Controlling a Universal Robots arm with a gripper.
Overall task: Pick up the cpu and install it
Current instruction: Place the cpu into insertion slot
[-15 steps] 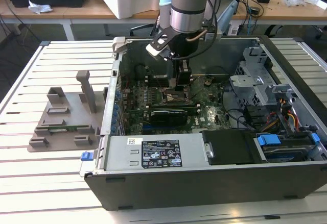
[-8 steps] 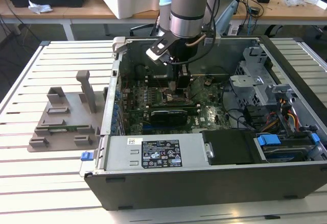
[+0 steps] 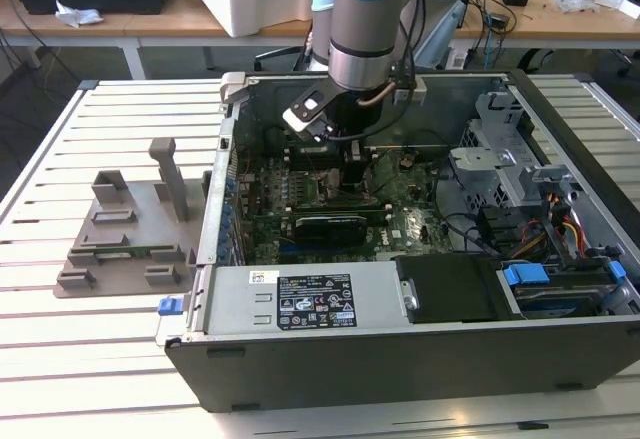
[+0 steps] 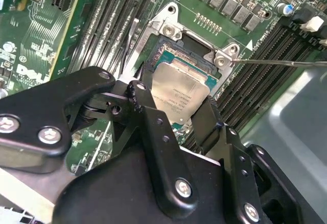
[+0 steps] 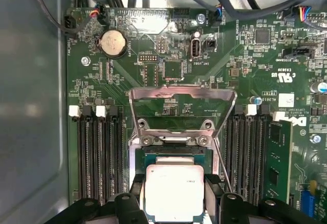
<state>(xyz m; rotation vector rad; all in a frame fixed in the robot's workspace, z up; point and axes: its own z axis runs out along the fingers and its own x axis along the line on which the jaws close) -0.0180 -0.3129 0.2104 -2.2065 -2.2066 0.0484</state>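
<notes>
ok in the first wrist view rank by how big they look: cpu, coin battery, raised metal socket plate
1. raised metal socket plate, widest, though tilted up so maybe nearer the camera
2. cpu
3. coin battery, clearly smallest

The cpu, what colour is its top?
Silvery-grey and a bit shiny. The cpu shows best in the first wrist view.

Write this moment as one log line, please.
hand: closed on silvery square metal-topped cpu | position: over open black-framed motherboard socket | seated: cannot tell
</notes>
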